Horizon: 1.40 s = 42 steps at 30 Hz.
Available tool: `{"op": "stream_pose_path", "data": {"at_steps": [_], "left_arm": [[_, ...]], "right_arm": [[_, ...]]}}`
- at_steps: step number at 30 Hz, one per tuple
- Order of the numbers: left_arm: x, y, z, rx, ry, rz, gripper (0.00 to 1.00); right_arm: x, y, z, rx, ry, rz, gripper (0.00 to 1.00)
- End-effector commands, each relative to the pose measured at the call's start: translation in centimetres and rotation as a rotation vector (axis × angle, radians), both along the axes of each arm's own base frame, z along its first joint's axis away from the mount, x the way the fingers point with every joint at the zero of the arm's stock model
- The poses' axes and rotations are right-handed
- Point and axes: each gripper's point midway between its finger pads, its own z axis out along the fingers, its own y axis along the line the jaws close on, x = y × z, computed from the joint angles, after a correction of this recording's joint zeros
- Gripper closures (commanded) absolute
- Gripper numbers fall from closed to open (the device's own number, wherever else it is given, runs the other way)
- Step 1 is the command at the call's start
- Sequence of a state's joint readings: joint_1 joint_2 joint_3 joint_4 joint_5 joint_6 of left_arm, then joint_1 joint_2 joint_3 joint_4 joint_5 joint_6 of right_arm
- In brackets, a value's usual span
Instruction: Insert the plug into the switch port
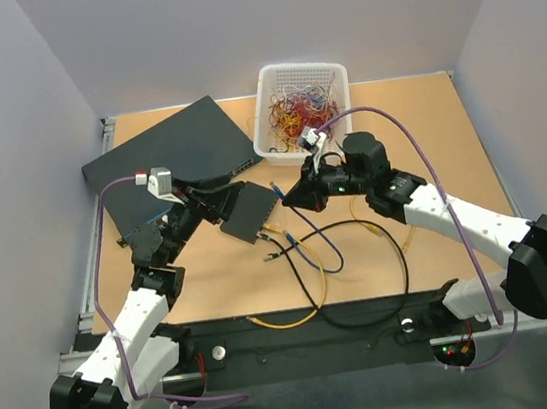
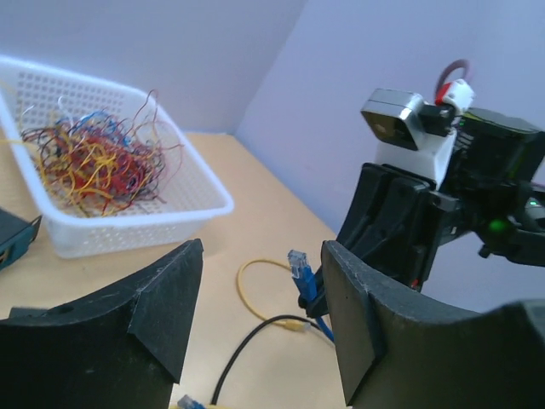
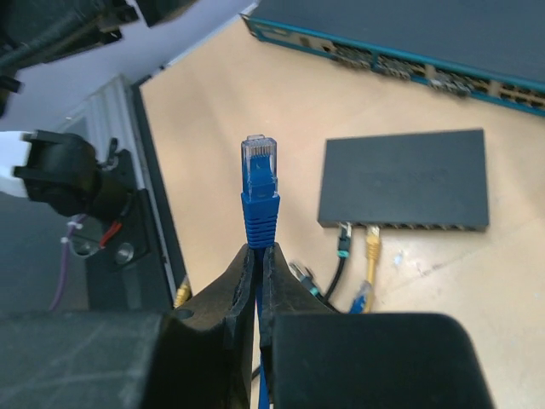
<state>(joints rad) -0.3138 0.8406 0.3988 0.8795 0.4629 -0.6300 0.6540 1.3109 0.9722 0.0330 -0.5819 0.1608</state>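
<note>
Tan tabletop [image 1: 427,144], lilac walls [image 1: 279,12]; right pincer [image 3: 258,253] clamped on blue plug [image 3: 259,175], left pincer [image 2: 260,264] agape.

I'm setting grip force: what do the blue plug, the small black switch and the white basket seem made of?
The blue plug: clear hard plastic tip, see-through, contacts showing; blue boot looks rubbery, matte. The small black switch: matte casing, plastic or painted metal, unclear. The white basket: moulded plastic, smooth, perforated walls.
</note>
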Motion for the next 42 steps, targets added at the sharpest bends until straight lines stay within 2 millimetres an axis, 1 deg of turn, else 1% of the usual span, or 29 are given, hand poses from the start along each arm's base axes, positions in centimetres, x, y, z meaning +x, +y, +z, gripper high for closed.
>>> {"op": "stream_pose_path", "data": {"at_steps": [1, 2, 5, 6, 7, 10, 11, 13, 17, 21, 22, 25, 27, 29, 33, 42], "left_arm": [[-2.8, -0.3, 3.5, -0.063, -0.179, -0.073, 0.32], [-2.9, -0.3, 3.4, -0.075, -0.172, -0.079, 0.33], [-3.1, -0.4, 2.6, -0.092, -0.161, -0.097, 0.33], [-3.5, -0.5, 2.8, -0.097, -0.18, -0.11, 0.33], [-3.5, -0.6, 2.5, -0.099, -0.178, -0.118, 0.34], [-4.4, -0.7, 2.4, -0.119, -0.202, -0.155, 0.34], [-4.5, -0.8, 2.0, -0.123, -0.195, -0.162, 0.34], [-5.1, -0.9, 2.3, -0.141, -0.218, -0.184, 0.34], [-5.3, -1.1, 2.0, -0.143, -0.223, -0.209, 0.35], [-5.7, -1.2, 2.2, -0.169, -0.234, -0.227, 0.36], [-6.0, -1.1, 2.6, -0.179, -0.258, -0.233, 0.37], [-6.2, -1.4, 2.6, -0.195, -0.26, -0.258, 0.37], [-6.3, -1.5, 2.9, -0.202, -0.268, -0.267, 0.37], [-6.2, -1.8, 2.6, -0.2, -0.258, -0.278, 0.37], [-6.5, -2.0, 2.6, -0.213, -0.269, -0.294, 0.37], [-6.9, -2.2, 3.7, -0.232, -0.297, -0.307, 0.4]], "right_arm": [[-1.0, 1.5, 5.3, 0.162, -0.097, 0.127, 0.99], [-0.9, 1.8, 4.8, 0.157, -0.081, 0.135, 1.0], [-1.0, 2.1, 4.1, 0.162, -0.062, 0.154, 1.0], [-1.2, 2.2, 4.0, 0.169, -0.061, 0.168, 1.0], [-1.3, 2.3, 3.8, 0.174, -0.051, 0.172, 1.0], [-1.7, 2.5, 3.8, 0.207, -0.047, 0.195, 1.0], [-1.7, 2.5, 3.8, 0.207, -0.045, 0.195, 1.0], [-1.7, 2.6, 3.8, 0.213, -0.04, 0.203, 0.99], [-2.0, 2.9, 3.8, 0.221, -0.028, 0.235, 1.0], [-2.1, 3.2, 3.5, 0.222, -0.005, 0.26, 0.99], [-2.4, 3.3, 3.5, 0.227, 0.002, 0.275, 1.0], [-2.5, 3.6, 3.3, 0.233, 0.018, 0.295, 1.0], [-2.4, 3.7, 3.3, 0.236, 0.02, 0.295, 1.0], [-2.3, 3.7, 3.1, 0.233, 0.022, 0.29, 1.0], [-2.2, 4.0, 2.7, 0.228, 0.037, 0.297, 1.0], [-1.9, 4.3, 1.7, 0.215, 0.061, 0.296, 1.0]]}}
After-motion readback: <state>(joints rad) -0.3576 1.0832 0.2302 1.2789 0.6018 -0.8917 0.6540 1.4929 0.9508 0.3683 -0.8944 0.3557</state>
